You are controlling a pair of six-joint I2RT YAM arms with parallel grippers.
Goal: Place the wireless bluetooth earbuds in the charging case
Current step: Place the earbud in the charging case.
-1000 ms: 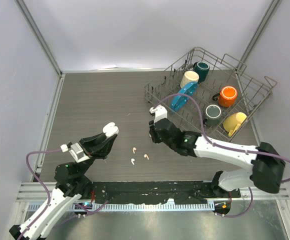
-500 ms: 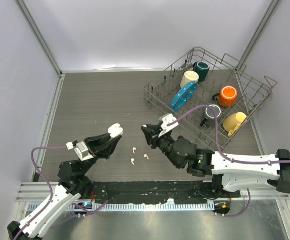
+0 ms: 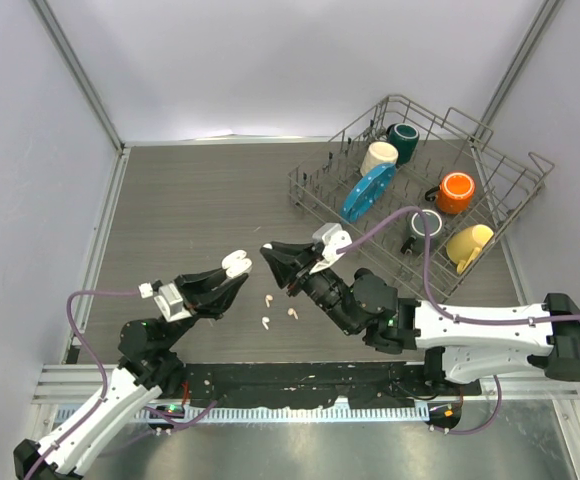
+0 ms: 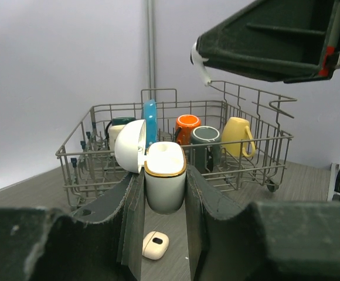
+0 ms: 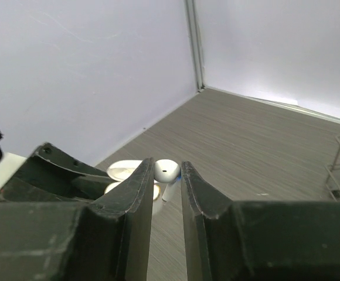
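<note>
White earbud (image 5: pixel 168 170) clenched in R pincer (image 5: pixel 166 174), stem down; L pincer (image 4: pixel 163 180) grips upright open case (image 4: pixel 165 196).

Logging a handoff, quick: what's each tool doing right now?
Left tool: closed on the open charging case.
Right tool: closed on a white earbud.

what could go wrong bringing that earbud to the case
The earbud sits only at the tips of the right fingers, so it may slip and drop. The case is held off the table by the left fingers; a misaligned push could tilt it or catch its open lid.
</note>
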